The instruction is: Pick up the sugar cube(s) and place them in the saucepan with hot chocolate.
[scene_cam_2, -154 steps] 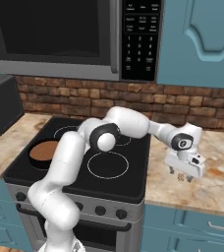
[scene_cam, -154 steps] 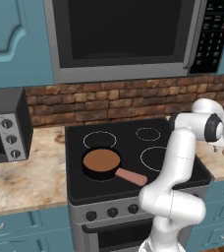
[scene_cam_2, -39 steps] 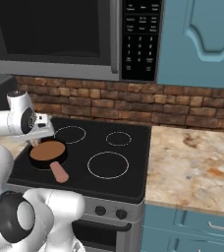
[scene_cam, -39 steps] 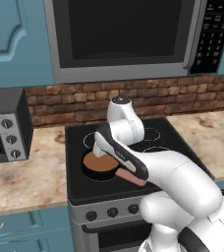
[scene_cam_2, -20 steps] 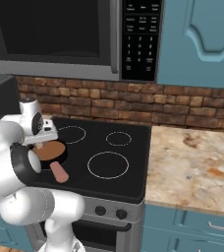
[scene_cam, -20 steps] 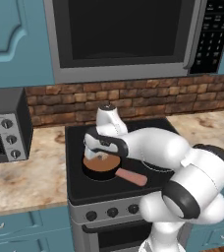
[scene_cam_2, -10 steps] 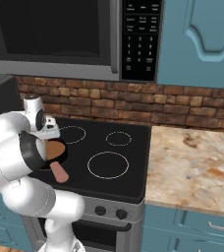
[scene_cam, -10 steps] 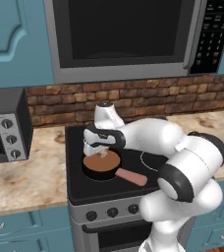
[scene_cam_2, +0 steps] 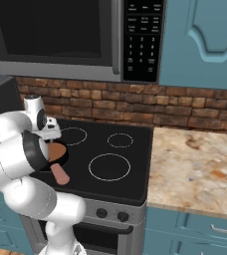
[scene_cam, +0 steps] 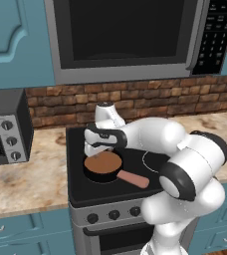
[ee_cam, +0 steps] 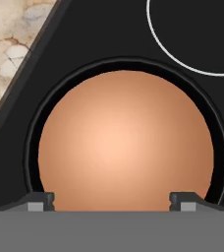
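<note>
The saucepan with hot chocolate (scene_cam: 103,165) stands on the front left burner of the black stove, its salmon-pink handle (scene_cam: 133,179) pointing to the front right. Seen from the hand, the saucepan (ee_cam: 126,142) shows smooth brown liquid inside a black rim. My gripper (scene_cam: 96,148) hangs just above the pan, pointing down. Its two fingertips (ee_cam: 41,199) stand wide apart over the liquid, so my gripper (ee_cam: 111,200) is open with nothing between them. The right base view has the saucepan (scene_cam_2: 57,153) and my gripper (scene_cam_2: 50,133) partly behind my own arm. The sugar cube is out of view.
A grey toaster oven (scene_cam: 5,130) sits on the granite counter left of the stove. A microwave (scene_cam: 125,35) hangs over the stove, close above the arm. More burner rings (scene_cam_2: 108,167) lie right of the pan. A granite counter (scene_cam_2: 195,167) runs to the stove's right.
The jaws have gone from nearly shut to wide open over the saucepan. The hand has stayed above the pan, shifting only slightly.
</note>
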You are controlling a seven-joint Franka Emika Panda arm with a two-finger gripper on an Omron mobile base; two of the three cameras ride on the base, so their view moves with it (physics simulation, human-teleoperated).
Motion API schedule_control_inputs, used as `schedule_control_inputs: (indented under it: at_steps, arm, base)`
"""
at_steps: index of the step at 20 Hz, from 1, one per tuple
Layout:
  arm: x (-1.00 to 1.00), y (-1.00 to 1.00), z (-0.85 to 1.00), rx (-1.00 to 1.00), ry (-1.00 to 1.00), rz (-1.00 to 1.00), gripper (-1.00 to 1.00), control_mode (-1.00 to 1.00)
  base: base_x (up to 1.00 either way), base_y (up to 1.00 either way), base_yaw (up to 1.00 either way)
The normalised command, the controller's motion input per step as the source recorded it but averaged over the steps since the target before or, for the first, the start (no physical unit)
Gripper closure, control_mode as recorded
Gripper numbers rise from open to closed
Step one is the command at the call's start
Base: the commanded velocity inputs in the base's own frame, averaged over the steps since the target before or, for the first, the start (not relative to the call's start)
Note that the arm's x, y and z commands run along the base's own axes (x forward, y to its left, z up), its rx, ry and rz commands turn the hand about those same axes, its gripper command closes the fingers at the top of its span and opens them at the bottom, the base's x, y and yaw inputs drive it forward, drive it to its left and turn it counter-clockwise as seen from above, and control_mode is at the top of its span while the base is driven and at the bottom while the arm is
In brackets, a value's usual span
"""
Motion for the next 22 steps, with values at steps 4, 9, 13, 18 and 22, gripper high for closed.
schedule_control_inputs:
  at_steps: [4,9,13,18,22]
  arm:
    - [-0.09,-0.44,0.00,0.00,-0.01,-0.02,-1.00,-1.00]
    - [-0.68,-0.75,0.00,0.01,-0.01,-0.20,-1.00,-1.00]
    - [-0.62,-0.84,0.00,0.00,0.00,-0.29,-1.00,-1.00]
    - [-0.36,-0.87,0.12,0.00,0.00,-0.31,-1.00,-1.00]
    - [-0.12,-1.00,0.25,0.03,0.00,-0.30,-1.00,-1.00]
  base:
    - [0.00,0.00,0.00]
    - [0.00,0.00,0.00]
    - [0.00,0.00,0.00]
    - [0.00,0.00,0.00]
    - [0.00,0.00,0.00]
